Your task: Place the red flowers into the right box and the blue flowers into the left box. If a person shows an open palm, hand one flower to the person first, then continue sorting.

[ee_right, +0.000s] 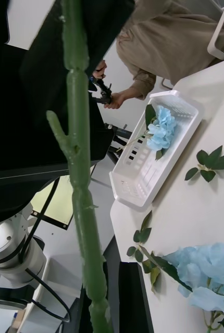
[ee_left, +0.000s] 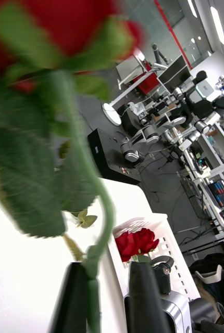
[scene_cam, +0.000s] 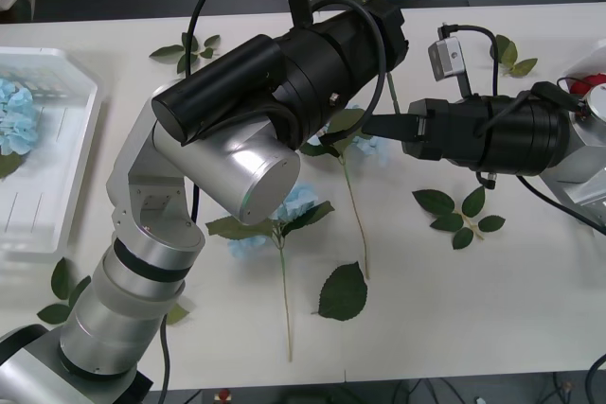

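Red rose (ee_left: 54, 31): we log its stem clamped in the left pincer (ee_left: 109, 291) above the counter (scene_cam: 530, 300). Right pincer (ee_right: 99, 302) grips the same stem (ee_right: 81, 171). Two roses (ee_left: 136, 243) in right box (ee_left: 159, 229); blue flower (ee_right: 160, 129) in left box (ee_right: 185, 140).

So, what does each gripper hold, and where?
Left gripper: a red rose, by its stem. Right gripper: at a green stem; hold cannot be told.

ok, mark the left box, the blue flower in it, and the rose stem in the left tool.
left box (scene_cam: 57, 198): front view, bare ribbed floor.
blue flower (scene_cam: 16, 115): front view, petal cluster.
rose stem (ee_left: 102, 221): left wrist view, curved stem above the tool.
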Robot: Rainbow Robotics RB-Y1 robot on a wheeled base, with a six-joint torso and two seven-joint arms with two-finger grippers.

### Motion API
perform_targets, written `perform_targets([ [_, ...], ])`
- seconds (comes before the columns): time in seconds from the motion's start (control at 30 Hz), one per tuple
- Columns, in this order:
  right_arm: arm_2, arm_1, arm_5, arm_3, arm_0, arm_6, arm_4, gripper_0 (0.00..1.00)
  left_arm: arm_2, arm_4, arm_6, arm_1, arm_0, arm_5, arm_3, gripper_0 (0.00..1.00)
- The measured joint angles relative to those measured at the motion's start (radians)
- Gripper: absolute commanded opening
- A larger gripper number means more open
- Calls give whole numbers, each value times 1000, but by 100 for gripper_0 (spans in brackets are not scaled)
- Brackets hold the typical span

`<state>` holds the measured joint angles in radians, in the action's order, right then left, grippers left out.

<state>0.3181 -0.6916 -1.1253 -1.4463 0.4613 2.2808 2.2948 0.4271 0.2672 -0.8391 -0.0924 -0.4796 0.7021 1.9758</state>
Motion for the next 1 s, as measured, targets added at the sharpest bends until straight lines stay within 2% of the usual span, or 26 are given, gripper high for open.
perform_targets([
  [0.67,0,-8,7,0,5,-3,-29,5,0,0,0,0,0,0,-1,100],
  [0.83,0,-64,17,0,13,-31,-105,3,10,0,0,1,0,0,-5,100],
  [1.0,0,-184,17,9,15,-133,-183,1,-10,-6,0,-1,-2,-3,-4,100],
])
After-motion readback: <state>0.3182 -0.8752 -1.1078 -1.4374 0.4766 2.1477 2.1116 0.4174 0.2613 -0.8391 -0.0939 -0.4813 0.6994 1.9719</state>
